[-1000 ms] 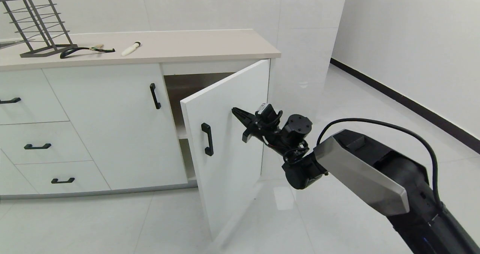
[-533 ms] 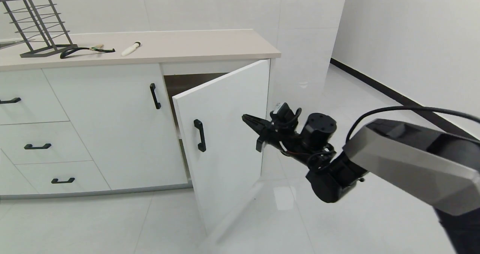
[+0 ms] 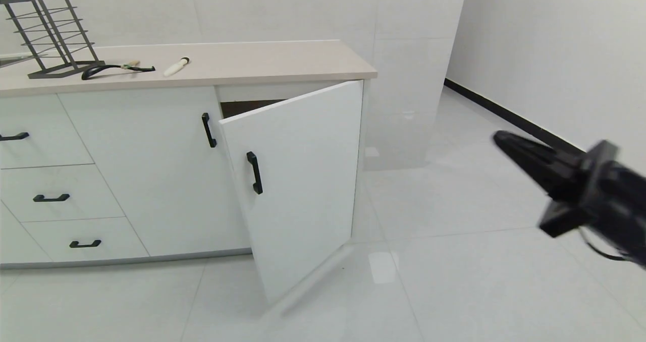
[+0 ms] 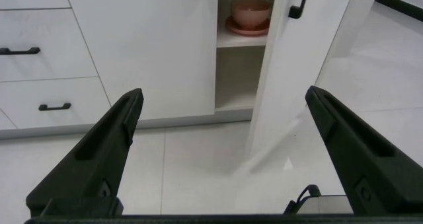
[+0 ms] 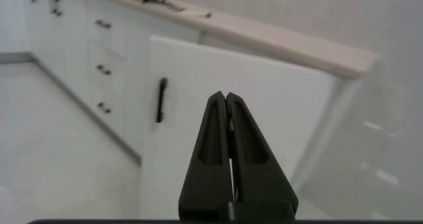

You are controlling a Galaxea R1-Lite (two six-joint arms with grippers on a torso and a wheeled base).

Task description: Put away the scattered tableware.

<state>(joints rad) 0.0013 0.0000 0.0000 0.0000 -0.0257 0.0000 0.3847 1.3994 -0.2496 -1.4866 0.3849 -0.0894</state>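
Note:
The white cabinet door (image 3: 298, 180) with a black handle (image 3: 255, 173) stands partly ajar under the beige countertop (image 3: 262, 59). My right gripper (image 3: 497, 136) is shut and empty, far to the right of the door over the floor; in the right wrist view its fingertips (image 5: 225, 97) point at the door face (image 5: 264, 112). My left gripper (image 4: 225, 95) is open and empty, low in front of the cabinet gap. On the inner shelf a pink bowl (image 4: 250, 11) rests on a pink plate (image 4: 248, 30). A black utensil (image 3: 108, 68) and a white-handled utensil (image 3: 175, 66) lie on the countertop.
A dark wire rack (image 3: 48, 32) stands at the countertop's left end. Closed drawers (image 3: 50, 198) and a closed door (image 3: 151, 165) fill the cabinet's left part. Glossy tiled floor (image 3: 429, 281) stretches to the right, up to a wall with a black skirting (image 3: 525, 122).
The cabinet door has swung further toward its frame. My right arm has pulled away from the door face, far to the right, gripper still shut.

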